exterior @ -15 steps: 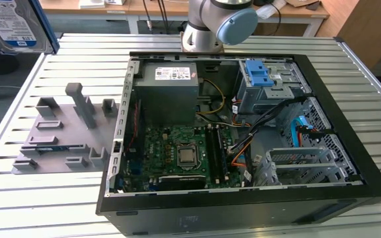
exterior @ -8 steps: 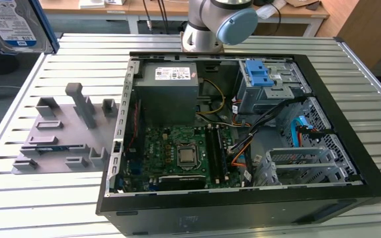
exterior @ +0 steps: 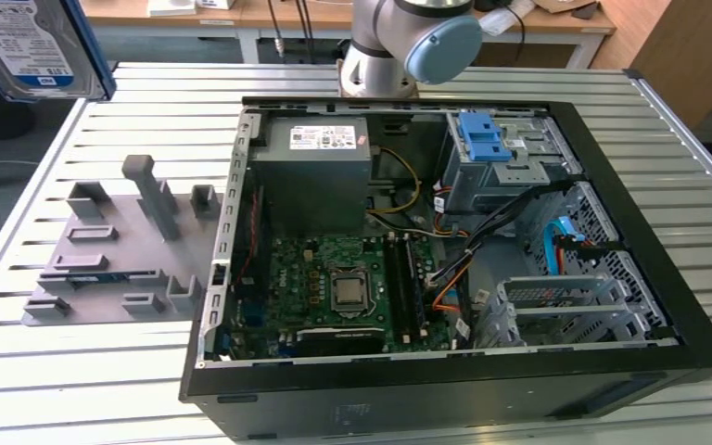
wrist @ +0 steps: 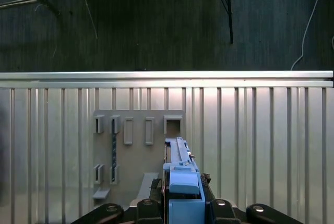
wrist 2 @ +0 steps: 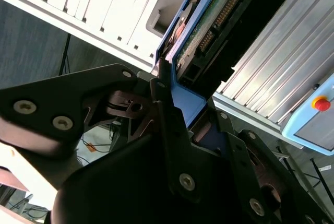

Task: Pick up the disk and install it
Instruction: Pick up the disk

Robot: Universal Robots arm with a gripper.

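Exterior view, left to right. The disk (exterior: 29, 46) is at the upper left, up off the slatted metal table (exterior: 34, 371) and close to the camera, label side showing, blue rail along its edge. Below it, on the table, is the grey slotted holder (exterior: 121, 250); I can see a thin memory stick standing in its slots.

Next comes the open computer case (exterior: 455, 389), lying on its side. Inside it:
- the grey power supply (exterior: 312, 176) with a white sticker
- the green motherboard (exterior: 344, 287) below that
- a blue ridged latch (exterior: 486, 139) on the upper bay
- a bundle of cables running down to the metal drive cage (exterior: 566, 306) at the exterior view's right

The arm (exterior: 400, 42) rises from behind the case.

In both wrist views the gripper (wrist: 180, 203) (wrist 2: 177, 114) is clamped on the disk (wrist: 180, 174) (wrist 2: 209, 31). The disk is held edge-on, with black fingers pressed to either side of its blue rail. In the first wrist view the holder (wrist: 136, 130) lies on the table beneath it.

Progress, as I judge it: the pickup is done, with the disk in the grip, airborne and well apart from the case. The install is not done, as no disk sits in the case.
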